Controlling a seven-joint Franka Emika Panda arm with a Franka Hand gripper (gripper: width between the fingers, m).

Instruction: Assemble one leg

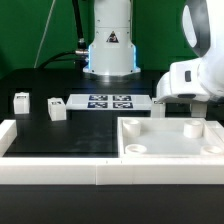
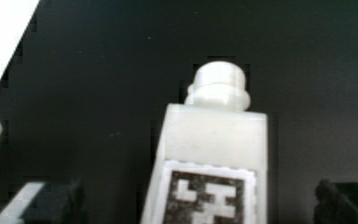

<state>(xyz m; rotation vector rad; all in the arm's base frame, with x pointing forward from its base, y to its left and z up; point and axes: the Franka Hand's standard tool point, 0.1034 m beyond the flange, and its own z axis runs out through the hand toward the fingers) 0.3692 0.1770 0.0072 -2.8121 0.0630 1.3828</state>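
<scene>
Gripper [image 2: 190,200] open, fingers [image 2: 34,203] either side of the leg [image 2: 211,140] w/ gaps, leg flat tag-up on table [image 2: 87,60] by the tray [image 1: 165,140]: closing off-centre could skew it, & a grip near its end may let it tip.

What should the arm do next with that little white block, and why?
Probably close the gripper on the leg beneath it. The gripper hangs beside the tray's far corner on the exterior view's right, with the leg's knobbed tip pointing away from the wrist; the leg is not yet held.
</scene>
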